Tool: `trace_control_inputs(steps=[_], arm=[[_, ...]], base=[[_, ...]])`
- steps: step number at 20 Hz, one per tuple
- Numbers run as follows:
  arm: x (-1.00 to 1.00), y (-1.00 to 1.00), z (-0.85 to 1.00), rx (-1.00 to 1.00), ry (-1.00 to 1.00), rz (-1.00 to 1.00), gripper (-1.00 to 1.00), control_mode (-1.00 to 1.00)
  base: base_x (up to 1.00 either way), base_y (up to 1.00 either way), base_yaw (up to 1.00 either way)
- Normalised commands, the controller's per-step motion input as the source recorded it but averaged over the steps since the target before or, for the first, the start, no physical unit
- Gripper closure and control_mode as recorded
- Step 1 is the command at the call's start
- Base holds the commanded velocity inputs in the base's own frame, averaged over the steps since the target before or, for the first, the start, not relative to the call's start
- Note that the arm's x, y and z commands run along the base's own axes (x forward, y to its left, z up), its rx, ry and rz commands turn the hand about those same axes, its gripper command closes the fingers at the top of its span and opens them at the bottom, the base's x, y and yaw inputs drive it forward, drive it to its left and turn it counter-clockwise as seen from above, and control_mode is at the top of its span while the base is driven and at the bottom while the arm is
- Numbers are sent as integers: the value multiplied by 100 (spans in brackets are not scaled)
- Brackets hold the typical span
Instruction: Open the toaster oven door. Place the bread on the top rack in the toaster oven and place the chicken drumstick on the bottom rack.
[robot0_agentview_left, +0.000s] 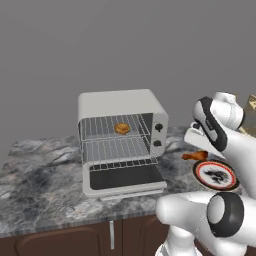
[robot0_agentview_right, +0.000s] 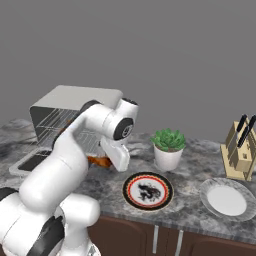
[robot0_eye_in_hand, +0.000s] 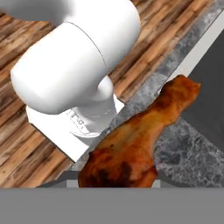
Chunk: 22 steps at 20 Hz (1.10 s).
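Note:
The light-grey toaster oven (robot0_agentview_left: 120, 102) stands on the counter with its door (robot0_agentview_left: 125, 177) folded down flat in front. The bread (robot0_agentview_left: 122, 128), a small golden lump, lies on the top rack (robot0_agentview_left: 100, 127). The bottom rack (robot0_agentview_left: 115, 149) is bare. Right of the oven, my gripper (robot0_agentview_left: 199, 149) is shut on the chicken drumstick (robot0_agentview_left: 196, 156) and holds it just above the counter. The right base view has the drumstick (robot0_agentview_right: 100, 161) at the hand, in front of the oven (robot0_agentview_right: 75, 97). In the hand view the drumstick (robot0_eye_in_hand: 140, 140) hides the fingertips.
A red-rimmed plate (robot0_agentview_left: 216, 175) sits right of the oven near the counter's front edge. Further right are a potted plant (robot0_agentview_right: 168, 147), a white plate (robot0_agentview_right: 229, 199) and a knife block (robot0_agentview_right: 241, 150). My own arm crosses in front of the oven's right side.

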Motion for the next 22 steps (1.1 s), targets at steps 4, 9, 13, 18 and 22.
trace_control_inputs(steps=[4, 9, 13, 18, 22], arm=[[-20, 100, 42, 0, 0, -7, 100, -100], [-12, 100, 24, -4, -7, -4, 100, -100], [25, 99, 0, -11, -8, -2, 100, -100], [35, 71, 0, -3, -10, -2, 100, -100], [51, 24, 0, 0, -8, 0, 100, -100]], base=[[0, 0, 0], [0, 0, 0], [0, 0, 0], [0, 0, 0], [0, 0, 0]])
